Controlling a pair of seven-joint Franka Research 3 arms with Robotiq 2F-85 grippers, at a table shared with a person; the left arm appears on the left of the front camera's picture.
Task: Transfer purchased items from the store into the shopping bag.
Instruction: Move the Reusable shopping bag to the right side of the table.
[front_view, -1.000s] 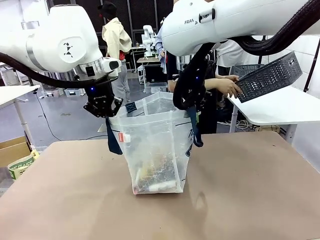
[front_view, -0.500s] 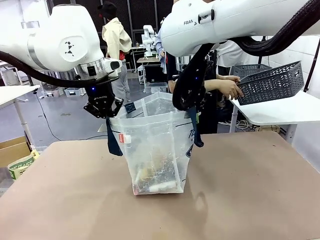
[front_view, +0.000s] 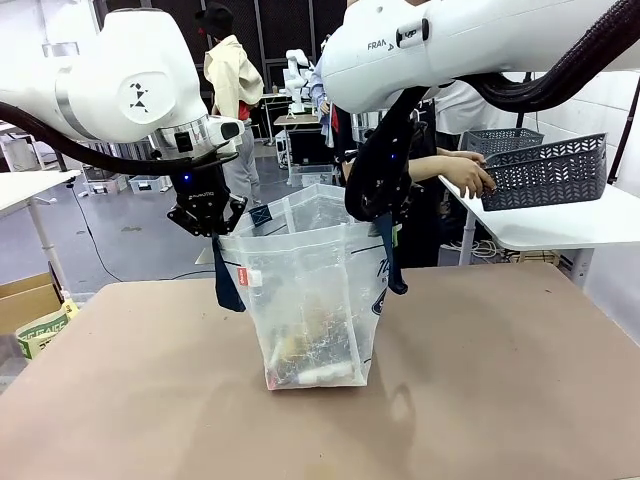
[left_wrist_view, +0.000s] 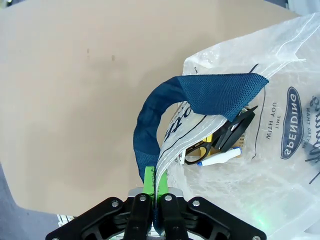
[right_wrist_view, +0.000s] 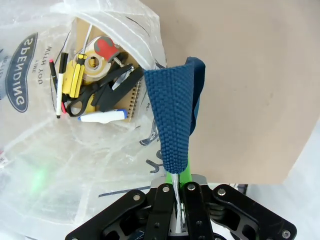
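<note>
Brown tabletop carries the shopping bag; left gripper and right gripper each clamp one navy strap. Behind, a person's hand holds a basket by a white table.

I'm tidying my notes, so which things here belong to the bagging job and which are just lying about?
Job: bag, held at its top by the left gripper and right gripper, both shut; items inside it; basket in the person's hand.
Lying about: second basket behind it; cardboard box; side table.
</note>
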